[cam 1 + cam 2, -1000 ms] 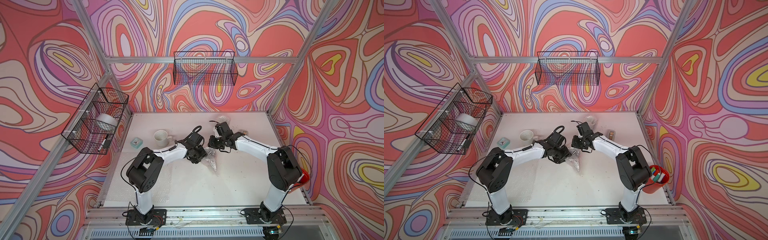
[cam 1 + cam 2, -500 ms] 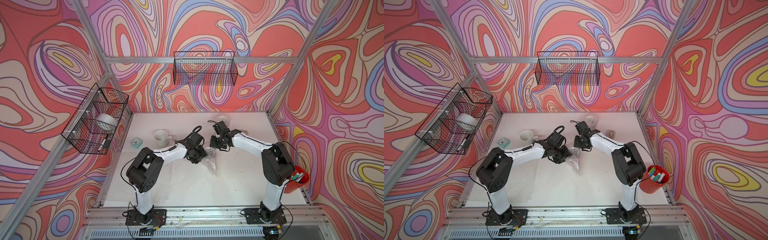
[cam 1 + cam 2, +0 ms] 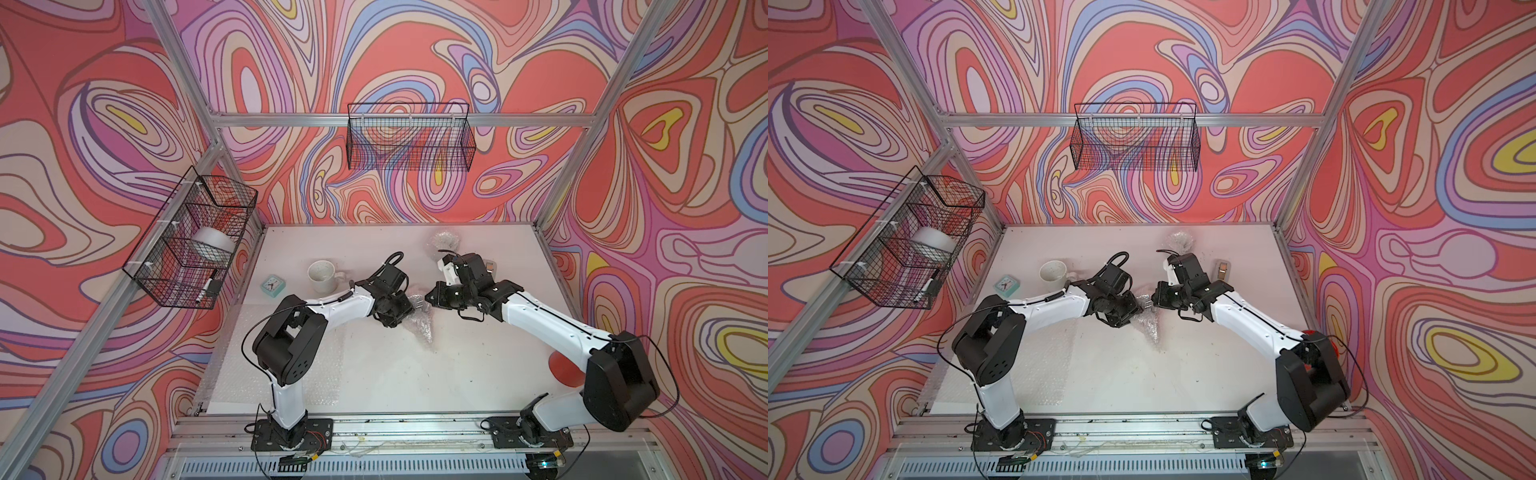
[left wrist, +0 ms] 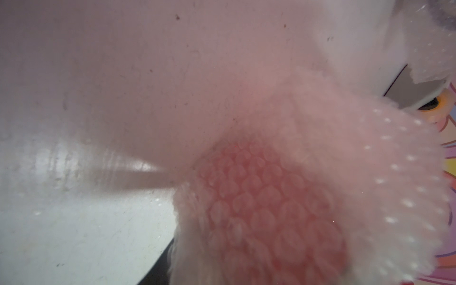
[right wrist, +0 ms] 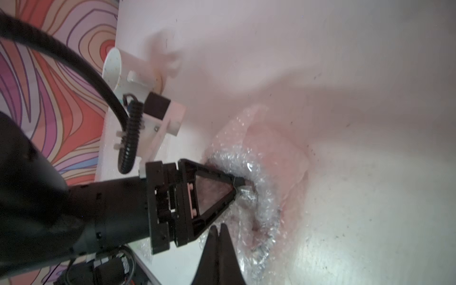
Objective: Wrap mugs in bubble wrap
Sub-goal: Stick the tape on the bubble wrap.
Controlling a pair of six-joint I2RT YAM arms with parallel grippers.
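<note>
In both top views my left gripper is shut on a bundle of bubble wrap at mid-table. The left wrist view is filled by that bubble wrap, with red showing through it. My right gripper is shut and empty, its tips at the edge of the bundle beside the left gripper. A white mug stands bare and upright at the back left. A flat sheet of bubble wrap lies under the left arm.
A second crumpled bubble-wrap bundle sits at the back. A mint clock stands left of the white mug, a grey tape dispenser at the back right. A red container is half hidden behind the right arm. Wire baskets hang on the walls.
The right arm's elbow has swung out to the right and forward, and its shut gripper has come a little nearer the bundle. The left arm has held still.
</note>
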